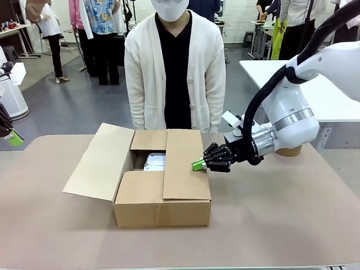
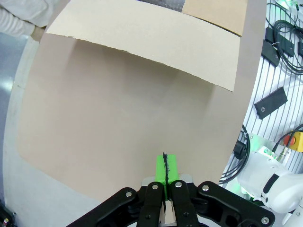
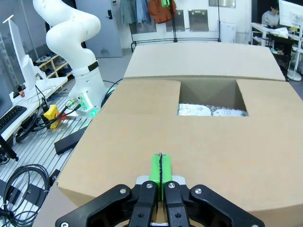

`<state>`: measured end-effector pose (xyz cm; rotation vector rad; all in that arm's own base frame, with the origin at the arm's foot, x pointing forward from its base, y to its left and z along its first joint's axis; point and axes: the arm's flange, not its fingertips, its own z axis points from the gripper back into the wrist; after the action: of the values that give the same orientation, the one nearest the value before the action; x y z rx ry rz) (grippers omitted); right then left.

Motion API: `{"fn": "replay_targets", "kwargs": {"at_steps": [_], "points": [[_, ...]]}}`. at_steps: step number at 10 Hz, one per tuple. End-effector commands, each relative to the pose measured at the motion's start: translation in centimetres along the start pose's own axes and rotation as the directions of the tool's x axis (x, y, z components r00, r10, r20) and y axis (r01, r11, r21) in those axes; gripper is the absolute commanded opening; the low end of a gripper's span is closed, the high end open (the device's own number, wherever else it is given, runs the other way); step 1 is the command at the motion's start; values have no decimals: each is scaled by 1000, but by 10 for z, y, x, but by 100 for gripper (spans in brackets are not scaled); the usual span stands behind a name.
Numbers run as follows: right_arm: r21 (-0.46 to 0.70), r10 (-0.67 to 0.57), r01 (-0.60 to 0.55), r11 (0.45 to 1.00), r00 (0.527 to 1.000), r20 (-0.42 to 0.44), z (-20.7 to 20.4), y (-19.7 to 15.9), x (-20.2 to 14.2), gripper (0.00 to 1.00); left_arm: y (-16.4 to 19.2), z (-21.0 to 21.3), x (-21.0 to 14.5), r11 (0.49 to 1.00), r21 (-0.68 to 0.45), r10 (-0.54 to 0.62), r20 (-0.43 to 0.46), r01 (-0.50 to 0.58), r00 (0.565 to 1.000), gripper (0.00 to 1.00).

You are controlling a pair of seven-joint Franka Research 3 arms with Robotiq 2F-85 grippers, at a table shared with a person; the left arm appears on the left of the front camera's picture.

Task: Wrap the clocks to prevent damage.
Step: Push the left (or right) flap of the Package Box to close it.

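Note:
The clocks show as a whitish bubble-wrap bundle through the gap between the flaps of a brown cardboard box. The same bundle lies deep in the opening in the right wrist view. My right gripper is shut with nothing in it. Its green tips sit at the right edge of the folded-down right flap, and in its own view the gripper hovers just over that flap. My left gripper is at the table's far left, shut and empty, well away from the box.
The box's left flap stands open, slanting outward over the table; it also shows in the left wrist view. A person in a white cardigan stands at the far side. A brown round thing sits partly hidden behind my right arm.

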<state>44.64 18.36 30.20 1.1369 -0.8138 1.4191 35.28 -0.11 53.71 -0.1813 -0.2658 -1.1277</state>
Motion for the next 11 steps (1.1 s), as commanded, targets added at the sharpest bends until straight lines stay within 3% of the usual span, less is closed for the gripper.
{"fn": "replay_targets", "kwargs": {"at_steps": [1,3,4,6,7,8,9,11], "points": [[-6,-10,9,1000,1000,-5,-2,0,-4,1,29,-16,4,942,18,-334,46,334,941,0],[-6,-10,9,1000,1000,-5,-2,0,-4,1,48,-63,-8,866,24,-496,164,499,853,0],[-6,-10,9,1000,1000,-5,-2,0,-4,1,69,-77,-3,833,16,-547,168,553,820,0],[-6,-10,9,1000,1000,-5,-2,0,-4,1,81,-105,-3,827,1,-547,236,562,803,0],[-6,-10,9,1000,1000,-5,-2,0,-4,1,75,-108,-6,850,1,-510,255,527,821,0],[-6,-10,9,1000,1000,-5,-2,0,-4,1,68,-99,-7,900,-48,-408,256,433,876,0],[-6,-10,9,1000,1000,-5,-2,0,-4,1,72,-114,-6,837,10,-536,208,547,818,0],[-6,-10,9,1000,1000,-5,-2,0,-4,1,72,-114,-6,837,10,-536,208,547,818,0]]}}
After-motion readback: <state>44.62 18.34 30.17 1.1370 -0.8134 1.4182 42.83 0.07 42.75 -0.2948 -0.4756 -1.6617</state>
